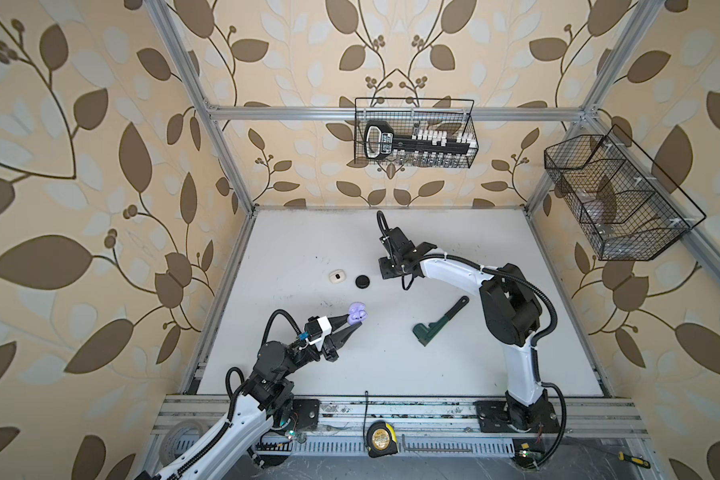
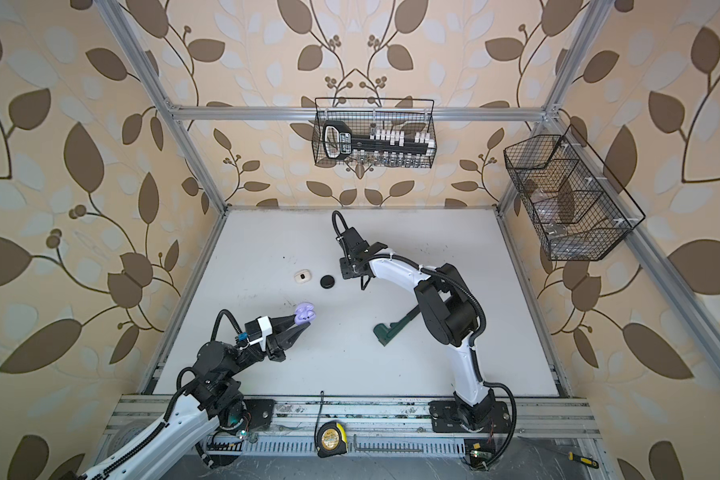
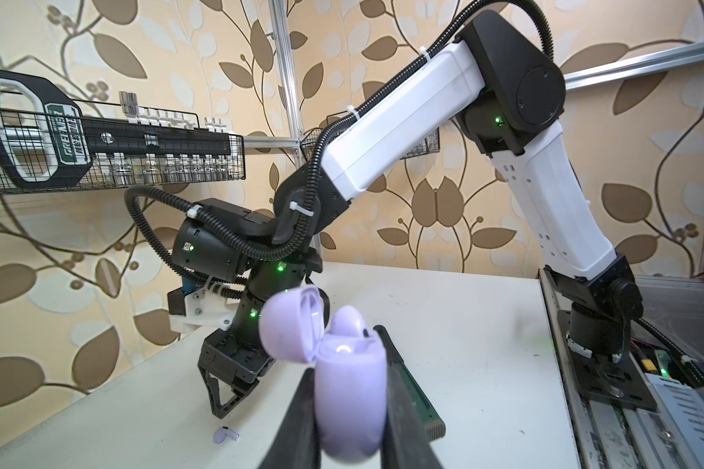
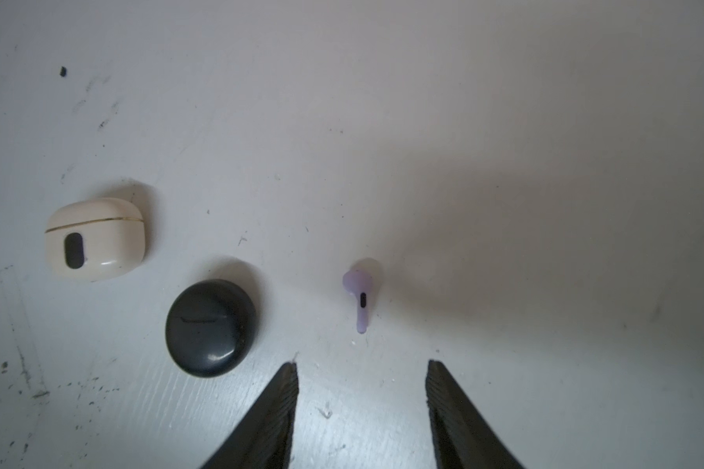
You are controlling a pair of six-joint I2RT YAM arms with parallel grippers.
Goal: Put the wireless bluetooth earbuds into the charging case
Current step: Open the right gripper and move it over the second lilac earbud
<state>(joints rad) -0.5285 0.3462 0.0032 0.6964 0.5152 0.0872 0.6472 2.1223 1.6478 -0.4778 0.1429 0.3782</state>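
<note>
Left of centre in both top views, your left gripper (image 1: 353,321) is clamped on the lilac charging case (image 1: 357,311), whose lid stands open. The left wrist view shows what looks like one lilac bud (image 3: 348,323) seated inside. The loose lilac earbud (image 4: 361,294) lies flat on the table (image 1: 495,291), hidden in the top views beneath the right arm's wrist, just below centre of the frame. Your right gripper (image 4: 361,365) hovers over it, fingers apart with nothing between them.

Watch the pinch. The earbud is tiny and smooth, and I judge that closing on its thin stem could flick it away or roll it between the pads, leaving it badly angled for the socket. The black case (image 4: 210,327) sits just beside the gripper, to its left in the top views, so a wide or skewed descent could knock it.

Mind the other side too. The lilac charging case is rounded and held only by its lower body, so pressing the earbud in may twist or slip it — or swing the lid shut on you.
</note>
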